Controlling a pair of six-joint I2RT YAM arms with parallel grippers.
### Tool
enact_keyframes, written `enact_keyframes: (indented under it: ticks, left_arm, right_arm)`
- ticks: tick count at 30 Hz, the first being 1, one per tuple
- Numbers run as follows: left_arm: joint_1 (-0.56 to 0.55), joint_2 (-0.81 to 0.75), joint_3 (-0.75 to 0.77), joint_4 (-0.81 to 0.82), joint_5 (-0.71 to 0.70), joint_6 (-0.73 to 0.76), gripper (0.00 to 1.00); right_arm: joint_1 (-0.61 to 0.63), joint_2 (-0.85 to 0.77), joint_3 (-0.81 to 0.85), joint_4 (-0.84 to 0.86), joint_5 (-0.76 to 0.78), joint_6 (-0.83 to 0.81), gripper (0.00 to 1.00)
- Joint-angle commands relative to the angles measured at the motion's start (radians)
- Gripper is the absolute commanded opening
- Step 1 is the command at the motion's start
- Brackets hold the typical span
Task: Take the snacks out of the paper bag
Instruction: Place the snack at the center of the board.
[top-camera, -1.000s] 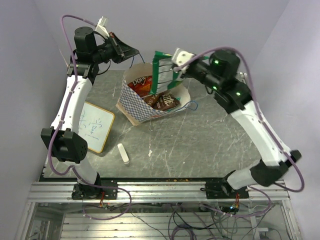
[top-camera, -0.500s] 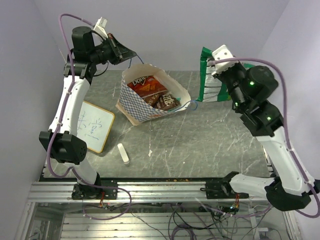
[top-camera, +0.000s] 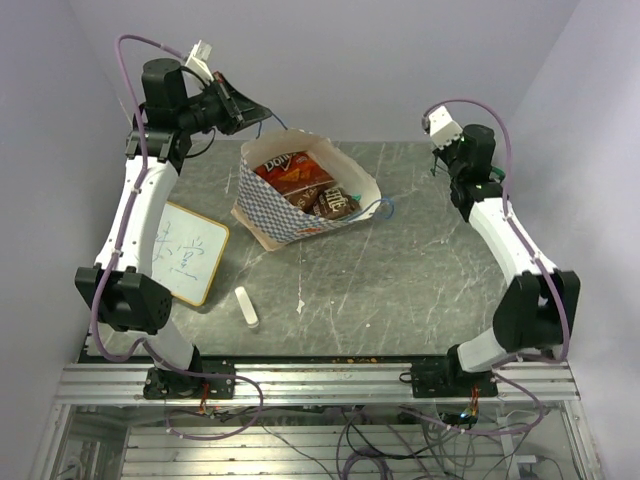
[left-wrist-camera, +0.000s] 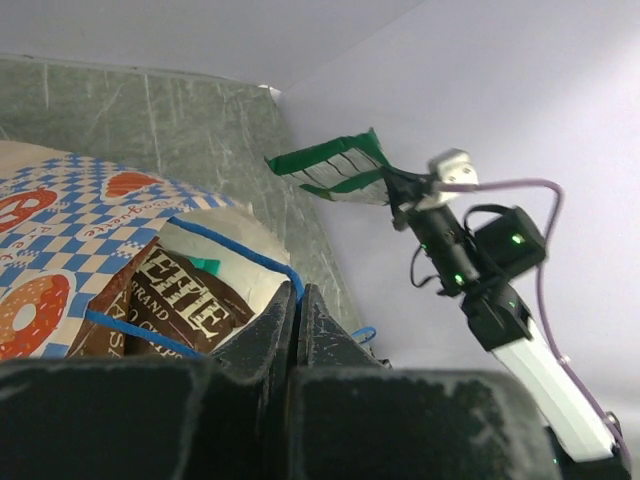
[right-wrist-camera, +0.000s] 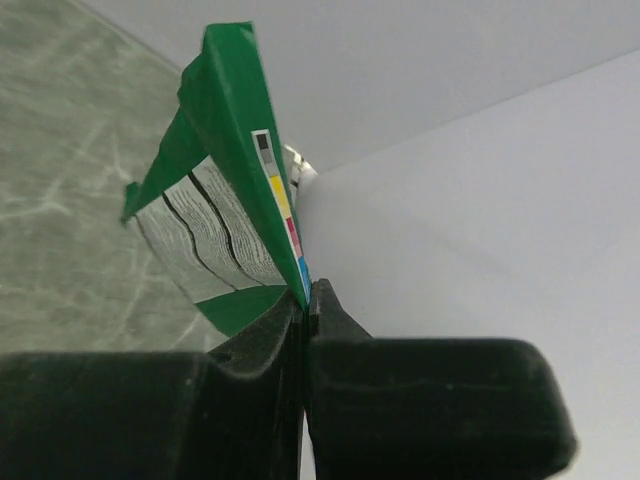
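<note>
Green packet (right-wrist-camera: 235, 200) pinched by its edge in right gripper (right-wrist-camera: 305, 300); blue cord handle (left-wrist-camera: 240, 255) of paper bag (left-wrist-camera: 60, 220) clamped in left gripper (left-wrist-camera: 297, 310); Doritos packet (top-camera: 292, 172) and brown Kettle Brand packet (top-camera: 335, 203) inside.

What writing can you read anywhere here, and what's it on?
"Dori": red-orange packet in the paper bag, rest of the word hidden.
"ETTLE" over "BRAND": brown packet, first letter cut off.
Too blurred to read: handwriting on the whiteboard.
No words, only colour squares: green packet.
</note>
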Motion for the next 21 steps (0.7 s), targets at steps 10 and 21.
enact_keyframes:
  ticks: [10, 21]
  left_arm:
    - [0.02, -0.005, 0.095, -0.031, 0.072, 0.032, 0.07]
    - [0.021, -0.007, 0.066, -0.007, 0.062, -0.002, 0.07]
  right_arm:
    - [0.111, 0.072, -0.249, 0.03, -0.063, 0.043, 0.0]
    - [0.405, -0.131, -0.41, -0.316, -0.19, 0.467, 0.0]
